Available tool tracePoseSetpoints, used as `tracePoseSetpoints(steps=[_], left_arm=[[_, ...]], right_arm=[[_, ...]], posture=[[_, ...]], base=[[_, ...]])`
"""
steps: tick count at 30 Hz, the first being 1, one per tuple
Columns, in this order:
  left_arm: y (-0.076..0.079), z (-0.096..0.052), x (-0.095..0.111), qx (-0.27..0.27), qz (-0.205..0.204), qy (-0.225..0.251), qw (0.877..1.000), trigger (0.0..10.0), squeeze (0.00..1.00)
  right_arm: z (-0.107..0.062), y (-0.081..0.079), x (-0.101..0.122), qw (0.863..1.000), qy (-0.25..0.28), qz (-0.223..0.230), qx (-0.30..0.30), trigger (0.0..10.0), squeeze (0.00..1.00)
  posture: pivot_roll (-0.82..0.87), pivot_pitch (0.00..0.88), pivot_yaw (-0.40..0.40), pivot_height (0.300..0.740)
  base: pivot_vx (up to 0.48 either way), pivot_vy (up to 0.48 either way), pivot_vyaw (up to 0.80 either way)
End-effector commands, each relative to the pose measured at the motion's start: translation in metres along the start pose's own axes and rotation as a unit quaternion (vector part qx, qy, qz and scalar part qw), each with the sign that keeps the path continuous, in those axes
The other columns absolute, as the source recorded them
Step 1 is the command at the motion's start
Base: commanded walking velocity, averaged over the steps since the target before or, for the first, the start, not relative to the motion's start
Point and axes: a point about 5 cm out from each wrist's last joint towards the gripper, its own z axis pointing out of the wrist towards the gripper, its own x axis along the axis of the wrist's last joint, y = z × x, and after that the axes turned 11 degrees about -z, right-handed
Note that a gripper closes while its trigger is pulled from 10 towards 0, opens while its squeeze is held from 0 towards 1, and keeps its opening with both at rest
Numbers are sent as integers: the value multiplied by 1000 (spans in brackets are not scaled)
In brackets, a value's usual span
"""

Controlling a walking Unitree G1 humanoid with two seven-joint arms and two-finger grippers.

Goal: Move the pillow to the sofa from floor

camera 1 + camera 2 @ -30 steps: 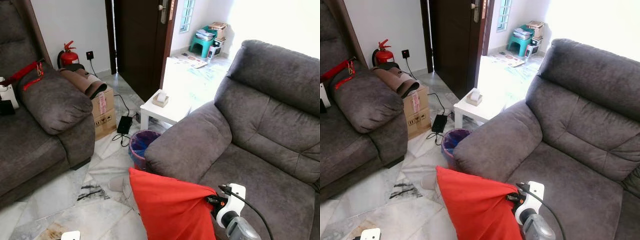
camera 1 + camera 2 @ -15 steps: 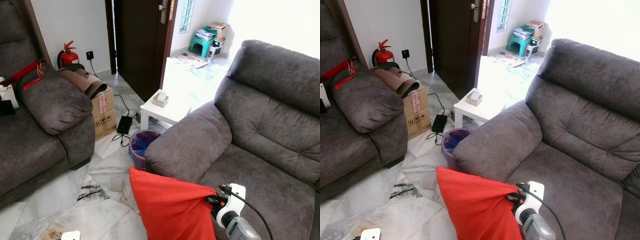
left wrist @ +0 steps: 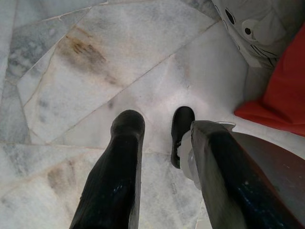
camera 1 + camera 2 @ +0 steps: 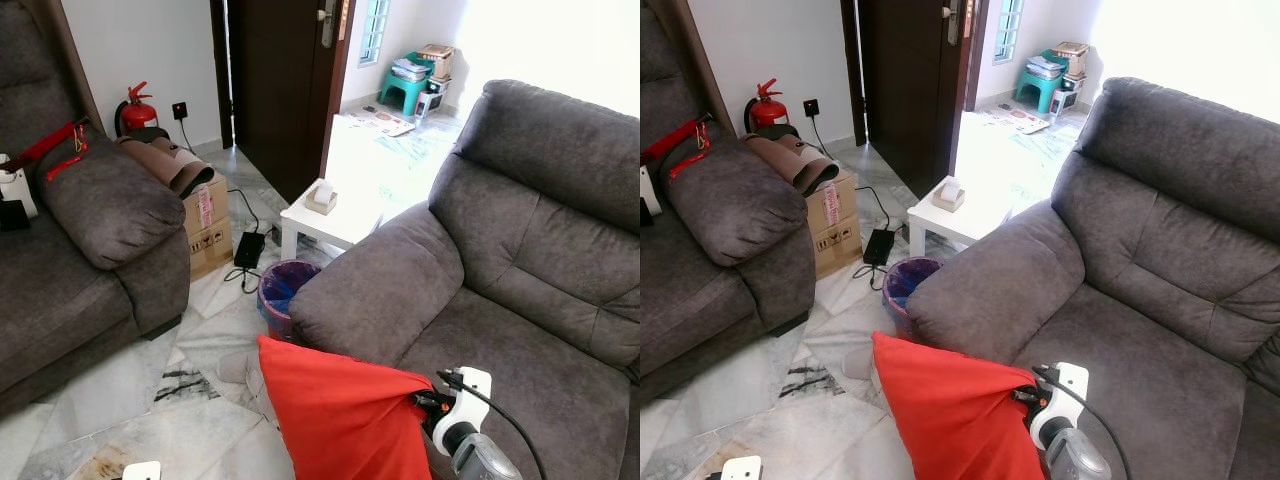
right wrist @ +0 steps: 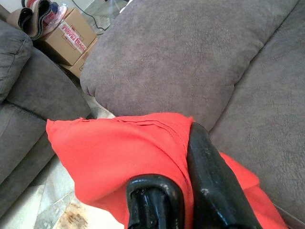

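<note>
— What is the bright red cloth pillow (image 4: 340, 415) like? 
— Thin, matt woven fabric, creased where the glossy black plastic fingers (image 5: 209, 191) pinch it. 
— And the big grey sofa (image 4: 500, 270)? 
— Soft, napped, suede-like upholstery, faintly mottled. 
— The pale marble-look tiled floor (image 3: 105, 71)? 
— Smooth and slightly shiny, veined grey with a rusty brown stain. 
— Anything else? 
— A brown cardboard box (image 4: 208, 225), matt, and a dark wooden door (image 4: 275, 80) with a dull sheen.
</note>
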Motion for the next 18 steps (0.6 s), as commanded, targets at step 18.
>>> tracePoseSetpoints(steps=[18], left_arm=[[4,0,0,-12,-7,2,1000,10000,0]], right_arm=[[7,1,26,999,47,-13,1,10000,0]], posture=[[162,0,-132,740]], base=[[0,0,0]])
